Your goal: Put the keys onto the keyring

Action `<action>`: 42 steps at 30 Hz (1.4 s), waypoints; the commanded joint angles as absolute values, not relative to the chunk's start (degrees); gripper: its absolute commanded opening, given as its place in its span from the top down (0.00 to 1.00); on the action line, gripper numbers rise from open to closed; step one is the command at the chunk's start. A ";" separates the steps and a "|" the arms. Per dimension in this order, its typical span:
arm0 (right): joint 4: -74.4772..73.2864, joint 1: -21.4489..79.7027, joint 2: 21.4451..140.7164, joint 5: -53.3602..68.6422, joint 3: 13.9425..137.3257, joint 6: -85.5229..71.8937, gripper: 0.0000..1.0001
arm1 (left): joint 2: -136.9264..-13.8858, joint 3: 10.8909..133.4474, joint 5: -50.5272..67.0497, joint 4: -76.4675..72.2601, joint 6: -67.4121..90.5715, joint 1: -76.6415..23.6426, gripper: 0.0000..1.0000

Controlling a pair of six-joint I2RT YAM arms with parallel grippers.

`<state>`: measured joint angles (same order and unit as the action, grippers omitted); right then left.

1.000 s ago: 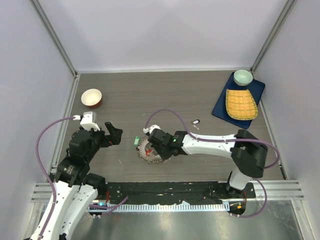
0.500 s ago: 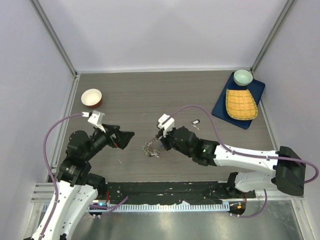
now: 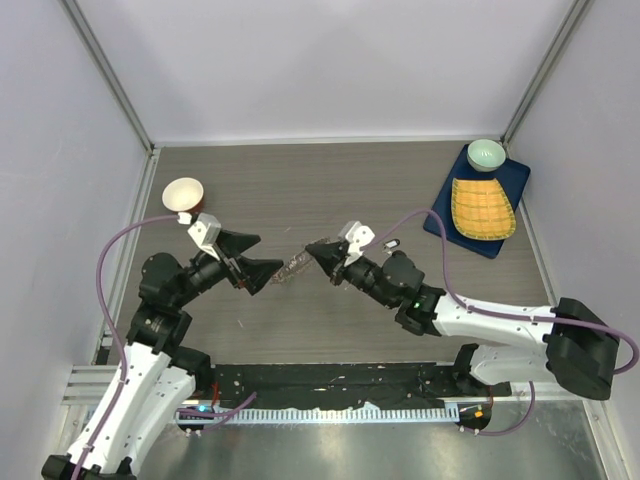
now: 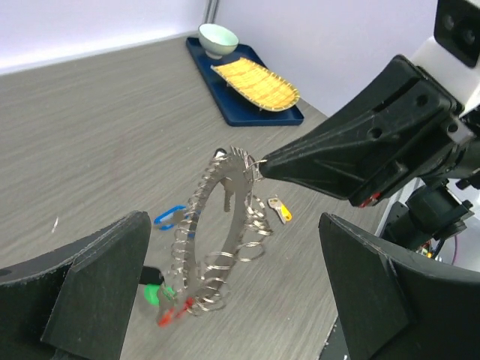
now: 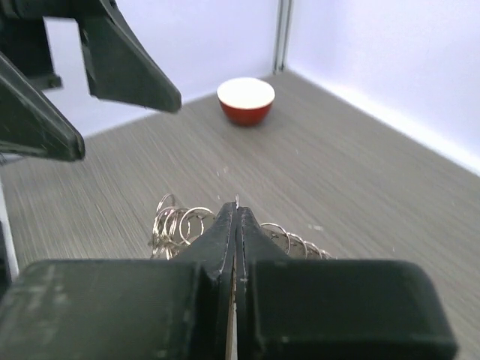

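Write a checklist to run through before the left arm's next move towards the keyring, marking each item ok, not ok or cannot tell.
1. Grip: right gripper shut on the keyring at its rim: ok.
2. Pose: keyring held upright: ok.
3. Readiness: left gripper open wide: ok.
4. Contact: left gripper apart from the keyring: ok.
5. Clearance: keyring's bottom edge off the table: cannot tell.
6. Completeness: every key on the keyring: not ok; a loose key lies on the table beside the right arm.
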<state>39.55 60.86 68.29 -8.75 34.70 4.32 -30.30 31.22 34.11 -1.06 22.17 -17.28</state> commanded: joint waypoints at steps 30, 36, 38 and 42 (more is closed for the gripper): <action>84.72 40.08 79.71 42.80 35.95 -26.28 0.99 | -43.24 30.68 47.29 -28.12 21.01 -22.32 0.34; 84.99 39.81 79.98 44.29 36.39 -26.37 0.99 | -45.35 30.76 47.55 -27.86 18.03 -22.50 0.42; 85.08 39.55 79.89 44.65 36.30 -26.37 0.99 | -46.49 31.20 47.99 -26.64 17.14 -22.41 0.44; 85.08 39.38 79.45 45.61 36.04 -26.37 0.99 | -48.25 31.20 49.91 -26.37 16.61 -22.50 0.44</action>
<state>71.33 39.64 81.06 44.23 33.54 -25.69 -47.07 30.61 47.44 -24.47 18.68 -22.24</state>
